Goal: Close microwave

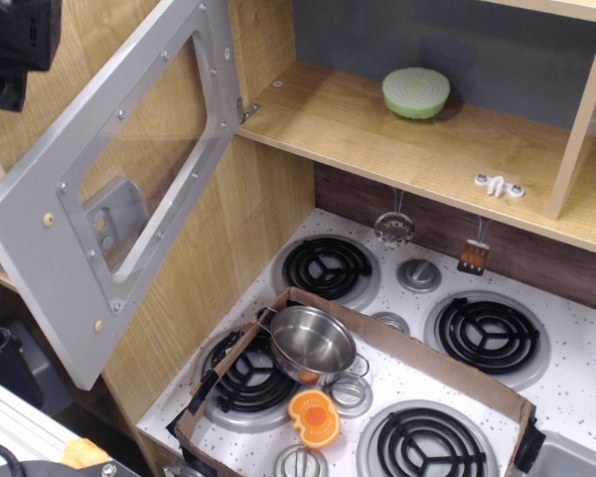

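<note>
While the speckled stovetop (576, 388) sits low w/ a cardboard tray (417, 353) holding a steel pot (310, 341), the microwave (109, 189) door hangs wide open above-left of it. Gripper (10, 50) is past the door's far top-left edge, mostly cut off; can't tell its jaw state.

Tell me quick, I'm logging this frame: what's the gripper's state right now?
Gripper: cannot be told; only a dark part shows at the top left edge, behind the open microwave door, holding nothing visible.
</note>
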Available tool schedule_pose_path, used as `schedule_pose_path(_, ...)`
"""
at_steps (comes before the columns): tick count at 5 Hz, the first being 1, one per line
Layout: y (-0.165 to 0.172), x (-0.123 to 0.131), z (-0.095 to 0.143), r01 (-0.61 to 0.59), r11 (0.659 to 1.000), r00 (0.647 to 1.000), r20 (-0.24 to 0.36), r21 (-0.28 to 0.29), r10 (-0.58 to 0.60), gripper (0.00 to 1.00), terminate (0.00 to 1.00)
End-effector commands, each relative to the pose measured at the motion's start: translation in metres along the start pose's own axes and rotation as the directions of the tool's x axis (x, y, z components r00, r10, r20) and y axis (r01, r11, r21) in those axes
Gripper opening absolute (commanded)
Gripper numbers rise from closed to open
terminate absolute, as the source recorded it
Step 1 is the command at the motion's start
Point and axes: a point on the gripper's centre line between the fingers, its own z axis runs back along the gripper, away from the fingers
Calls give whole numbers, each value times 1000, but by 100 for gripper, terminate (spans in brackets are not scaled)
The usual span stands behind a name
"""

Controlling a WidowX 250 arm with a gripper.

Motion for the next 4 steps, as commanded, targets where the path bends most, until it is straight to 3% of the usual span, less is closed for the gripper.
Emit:
schedule_pose_path(1, 6, 16, -14, -37, 999, 987, 156, 2, 36, 100, 0)
schedule_pose_path(2, 8, 32, -17, -114, 992, 947, 307, 45, 95, 100, 0)
schedule_pose_path(3, 20, 53, -12, -131, 990, 909, 406, 53, 98, 100, 0)
schedule_pose_path(4, 33, 83, -1, -128, 990, 887, 453, 64, 85, 100, 0)
